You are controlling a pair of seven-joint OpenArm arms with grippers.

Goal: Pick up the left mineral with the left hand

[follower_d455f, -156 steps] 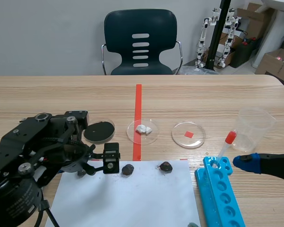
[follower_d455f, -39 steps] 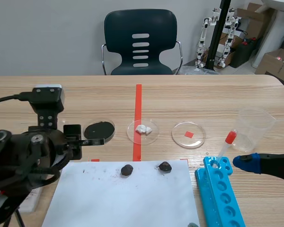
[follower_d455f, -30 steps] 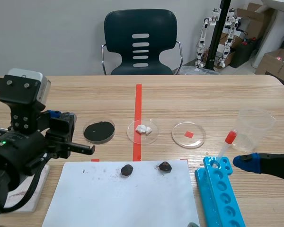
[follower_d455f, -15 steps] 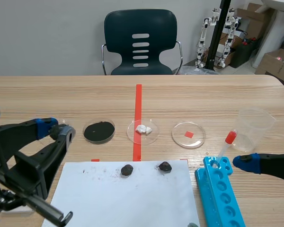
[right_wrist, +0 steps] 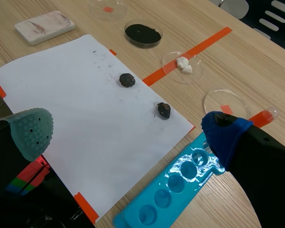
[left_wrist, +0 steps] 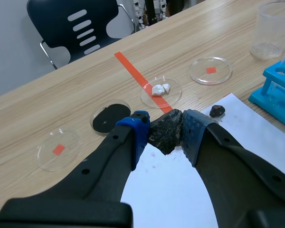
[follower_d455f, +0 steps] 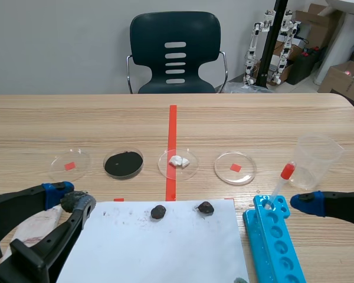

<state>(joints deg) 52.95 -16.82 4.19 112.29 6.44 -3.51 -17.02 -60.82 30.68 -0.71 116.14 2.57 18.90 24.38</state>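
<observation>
On the left claw [left_wrist: 166, 135], pads [left_wrist: 138, 132] cover both flanks of the dark rock [left_wrist: 164, 131] pinched betw. them. Paper [left_wrist: 168, 190] under the fingers is partly hidden. Blue rack [left_wrist: 278, 92] & beaker [left_wrist: 275, 28], ahead-right of claw, are cut off at view's edge.

The left gripper [left_wrist: 165, 131] is built from two thick, matte black fingers [left_wrist: 100, 161] that curve inward from a broad black body. One carries a bright blue pad [left_wrist: 139, 127], the other a duller blue, dotted one. The right gripper [right_wrist: 127, 124] matches, with a grey-green dotted pad [right_wrist: 31, 129] and a blue pad [right_wrist: 224, 132].
</observation>
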